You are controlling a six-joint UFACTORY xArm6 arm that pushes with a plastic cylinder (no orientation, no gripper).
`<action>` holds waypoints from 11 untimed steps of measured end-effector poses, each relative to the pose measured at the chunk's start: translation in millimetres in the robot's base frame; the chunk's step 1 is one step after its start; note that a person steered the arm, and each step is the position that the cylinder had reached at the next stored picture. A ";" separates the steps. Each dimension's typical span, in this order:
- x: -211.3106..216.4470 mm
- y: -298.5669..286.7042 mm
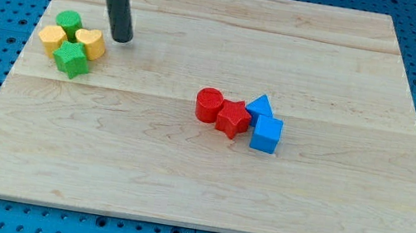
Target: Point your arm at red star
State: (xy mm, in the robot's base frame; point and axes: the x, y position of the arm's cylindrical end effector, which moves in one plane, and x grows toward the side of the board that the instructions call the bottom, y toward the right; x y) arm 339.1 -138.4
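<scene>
My tip, a bare rod holding nothing, rests just right of the yellow and green blocks. Well apart, mid-board, the red star lies ridged, touching a red cylinder and blue blocks.

I get one view only: high, looking down at a slant from the near edge, taking in the whole table at middling range.
</scene>
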 end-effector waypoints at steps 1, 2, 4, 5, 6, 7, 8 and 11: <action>-14.9 38.1; -23.4 41.1; -23.5 41.1; -23.6 51.9; -15.6 80.1; 37.3 85.9; 97.3 85.9; 194.6 111.8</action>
